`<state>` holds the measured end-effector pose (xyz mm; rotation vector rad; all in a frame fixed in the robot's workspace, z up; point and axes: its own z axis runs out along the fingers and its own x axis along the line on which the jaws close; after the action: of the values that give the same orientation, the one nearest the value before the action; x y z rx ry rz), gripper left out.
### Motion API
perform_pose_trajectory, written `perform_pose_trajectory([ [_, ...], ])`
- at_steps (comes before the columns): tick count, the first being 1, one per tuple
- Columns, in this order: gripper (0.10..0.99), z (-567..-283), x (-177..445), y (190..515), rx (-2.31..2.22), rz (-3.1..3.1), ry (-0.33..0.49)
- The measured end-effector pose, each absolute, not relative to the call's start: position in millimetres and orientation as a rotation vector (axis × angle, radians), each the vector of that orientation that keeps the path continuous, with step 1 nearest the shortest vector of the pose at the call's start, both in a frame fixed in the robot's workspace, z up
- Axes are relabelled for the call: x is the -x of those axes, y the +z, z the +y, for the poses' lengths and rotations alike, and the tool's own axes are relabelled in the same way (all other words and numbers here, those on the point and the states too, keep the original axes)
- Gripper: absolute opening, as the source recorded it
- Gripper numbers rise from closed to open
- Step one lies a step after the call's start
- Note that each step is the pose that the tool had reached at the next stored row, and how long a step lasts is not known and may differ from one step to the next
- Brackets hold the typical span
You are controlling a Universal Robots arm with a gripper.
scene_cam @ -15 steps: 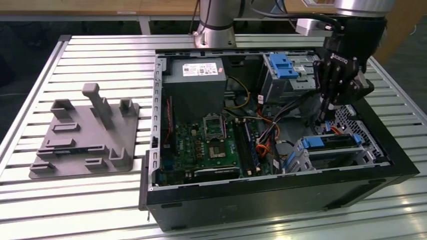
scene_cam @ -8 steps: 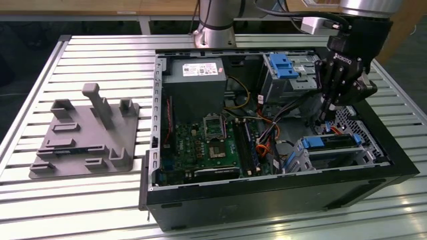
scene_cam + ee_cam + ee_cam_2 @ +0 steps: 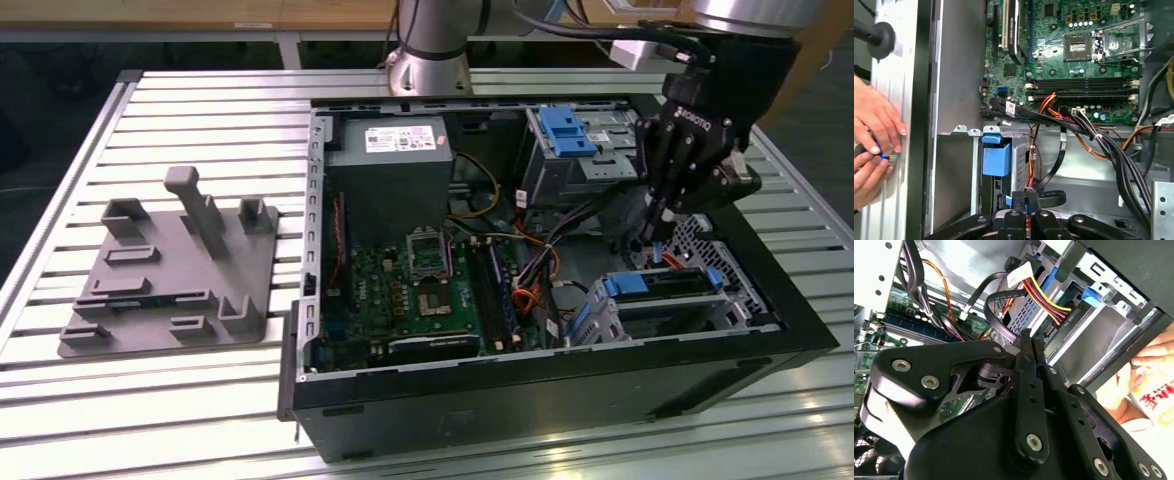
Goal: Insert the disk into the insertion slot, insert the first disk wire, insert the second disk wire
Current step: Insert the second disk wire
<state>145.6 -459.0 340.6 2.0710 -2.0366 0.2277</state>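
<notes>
Hand (image 3: 663,236): one, fingers pressed together, gripping a black disk wire, right of frame above disk (image 3: 665,285)
Disk: one, seated in insertion slot (image 3: 694,312)
First wrist view: two person's hands (image 3: 874,145) at left edge

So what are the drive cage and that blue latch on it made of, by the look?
The drive cage looks like bare sheet metal: grey, dull sheen, perforated wall, folded edges. The blue latch looks like moulded plastic: uniform bright colour, smooth matte face, rounded corners.
</notes>
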Motion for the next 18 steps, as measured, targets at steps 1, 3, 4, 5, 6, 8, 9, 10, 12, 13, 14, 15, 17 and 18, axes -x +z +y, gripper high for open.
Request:
perform_pose_trajectory([
  [1,0.141,-460,-146,341,-2.079,-2.044,0.214],
  [3,0.141,-462,-146,341,-2.096,-2.059,0.185],
  [4,0.141,-463,-146,341,-2.104,-2.066,0.172],
  [5,0.141,-465,-146,341,-2.110,-2.072,0.160],
  [6,0.141,-466,-146,341,-2.117,-2.078,0.150],
  [8,0.141,-469,-146,341,-2.126,-2.086,0.133],
  [9,0.141,-470,-146,341,-2.129,-2.089,0.127],
  [10,0.141,-472,-146,341,-2.133,-2.092,0.121],
  [12,0.141,-475,-147,341,-2.139,-2.097,0.110],
  [13,0.141,-477,-147,341,-2.141,-2.099,0.106],
  [14,0.141,-478,-147,341,-2.143,-2.101,0.102],
  [15,0.141,-480,-148,341,-2.145,-2.102,0.099],
  [17,0.141,-482,-149,342,-2.146,-2.104,0.095],
  [18,0.141,-484,-150,343,-2.147,-2.104,0.094],
])
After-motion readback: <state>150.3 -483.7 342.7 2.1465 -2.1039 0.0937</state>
